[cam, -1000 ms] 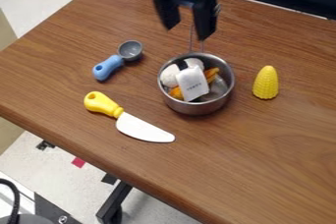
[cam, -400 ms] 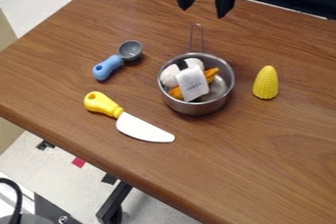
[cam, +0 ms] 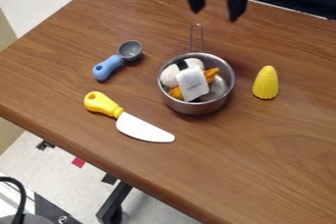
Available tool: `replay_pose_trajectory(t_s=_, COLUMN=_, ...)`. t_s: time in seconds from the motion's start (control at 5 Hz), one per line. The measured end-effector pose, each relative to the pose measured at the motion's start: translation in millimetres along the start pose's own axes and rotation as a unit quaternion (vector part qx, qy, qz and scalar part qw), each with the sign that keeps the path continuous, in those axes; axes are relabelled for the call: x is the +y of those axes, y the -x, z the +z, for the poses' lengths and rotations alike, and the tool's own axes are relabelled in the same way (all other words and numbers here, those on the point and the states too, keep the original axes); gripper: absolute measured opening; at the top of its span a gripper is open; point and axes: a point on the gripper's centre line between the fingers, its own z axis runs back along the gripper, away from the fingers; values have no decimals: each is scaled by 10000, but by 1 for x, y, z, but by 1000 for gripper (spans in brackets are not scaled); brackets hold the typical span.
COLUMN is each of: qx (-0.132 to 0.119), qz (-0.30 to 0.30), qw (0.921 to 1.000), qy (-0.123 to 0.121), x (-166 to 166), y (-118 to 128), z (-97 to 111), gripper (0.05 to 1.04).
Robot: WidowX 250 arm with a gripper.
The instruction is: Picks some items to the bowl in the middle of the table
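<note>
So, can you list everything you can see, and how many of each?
Metal bowl: one, silver, mid-table, wire handle
Round piece: one, white with black, in bowl
Small block: one, white, in bowl
Orange food: at least one, partly hidden, in bowl
Corn: one, yellow, right of bowl
Scoop: one, blue and grey, left of bowl
Knife: one, yellow and white, near front edge
Table: one, brown, under everything
Cable: one, black, bottom left
Gripper: one, black, beyond bowl, jaws apart
</note>
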Motion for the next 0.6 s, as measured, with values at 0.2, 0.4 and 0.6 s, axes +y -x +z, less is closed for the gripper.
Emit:
replay_pose_trajectory(t_s=0.2, qx=-118, qz=390, qw=9992, qy=-38, x=32, y=-7, z=2, gripper=1001)
replay_pose_trajectory(t_s=0.4, qx=-172, qz=663, qw=9976, qy=-104, x=60, y=-12, z=8, gripper=1001)
replay_pose_trajectory(t_s=0.6, qx=-207, qz=644, qw=9976, qy=-122, x=74, y=-11, z=12, gripper=1001)
